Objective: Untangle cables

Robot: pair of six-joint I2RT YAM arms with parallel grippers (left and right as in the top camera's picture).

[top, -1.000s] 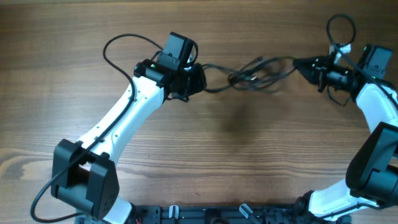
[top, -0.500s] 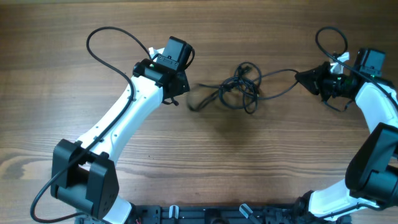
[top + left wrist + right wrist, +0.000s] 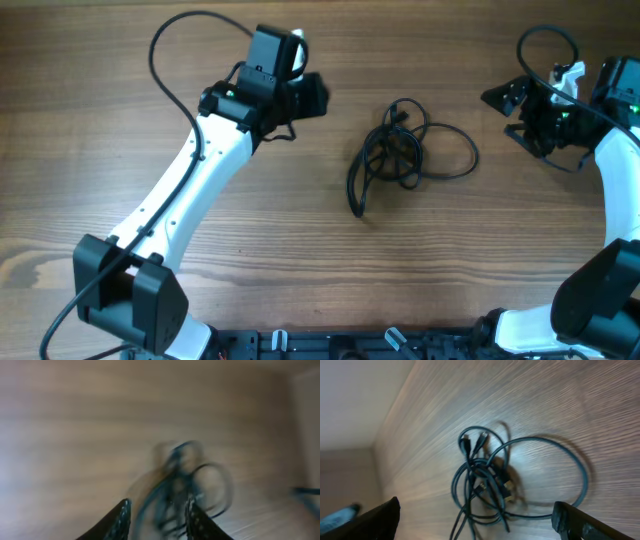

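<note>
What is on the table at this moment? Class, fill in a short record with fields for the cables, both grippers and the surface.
cables: black, one tangled bundle with a wide loop on one side, lying on the table
cables held: no, clear of both grippers
left gripper: open, empty, left of the bundle
right gripper: open, empty, right of the bundle
table surface: brown wood grain
task state: not yet untangled

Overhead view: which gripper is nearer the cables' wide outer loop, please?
Right. The right gripper is just up and right of the loop; the left gripper lies beyond the rest of the cables.
</note>
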